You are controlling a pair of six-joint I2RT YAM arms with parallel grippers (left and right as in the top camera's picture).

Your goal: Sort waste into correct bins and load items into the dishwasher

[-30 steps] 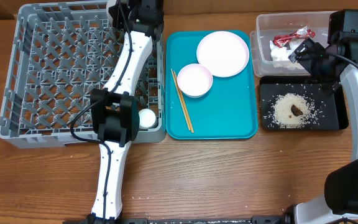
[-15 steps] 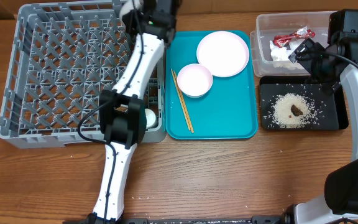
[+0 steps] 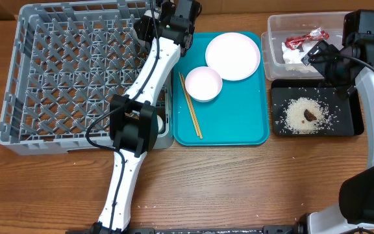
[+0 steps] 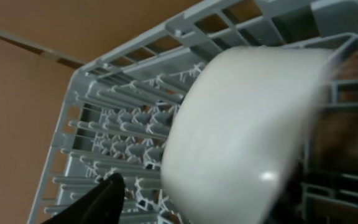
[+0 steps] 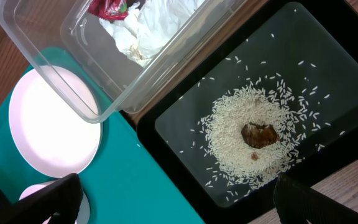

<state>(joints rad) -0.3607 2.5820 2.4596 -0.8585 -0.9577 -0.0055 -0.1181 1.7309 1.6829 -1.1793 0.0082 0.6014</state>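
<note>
Left wrist shows me a blurred white bowl before the grey rack; whether the left gripper holds it I cannot tell, and the right gripper stands wide apart over the black tray.

No text, label, brand, number or sign can be read in any of the views. The shiny red crumpled wrapper in the clear plastic rectangular tub is too small and creased to show print, and the blurred grey plastic lattice dish rack shows no legible marking
</note>
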